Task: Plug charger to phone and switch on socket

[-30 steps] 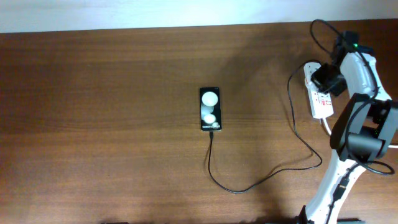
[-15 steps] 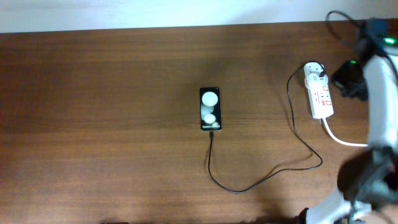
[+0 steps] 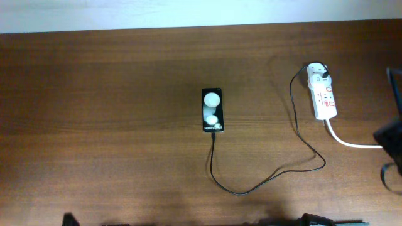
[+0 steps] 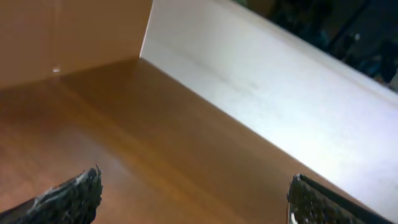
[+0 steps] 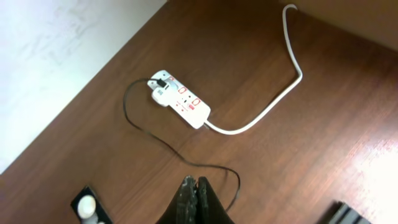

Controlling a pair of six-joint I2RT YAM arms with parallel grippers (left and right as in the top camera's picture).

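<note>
The black phone [image 3: 212, 110] lies flat at the table's middle, and a corner of it shows in the right wrist view [image 5: 86, 208]. The thin black charger cable [image 3: 239, 191] runs from the phone's near end in a loop to the white adapter [image 3: 318, 72], which sits in the far end of the white socket strip [image 3: 325, 100]. The strip [image 5: 186, 106] and cable [image 5: 166, 148] lie below my right gripper [image 5: 194, 184], which is shut, empty and held high above the table. My left gripper [image 4: 194, 198] is open and empty over bare wood.
The strip's thick white cord [image 3: 352, 143] curves off to the right edge and also shows in the right wrist view [image 5: 273, 106]. Part of my right arm [image 3: 393, 132] shows at the right edge. A pale wall [image 4: 267, 81] borders the table's far side.
My right arm has pulled away from the socket strip to the right and risen, leaving most of the overhead view. The phone, cable and strip have not moved.
</note>
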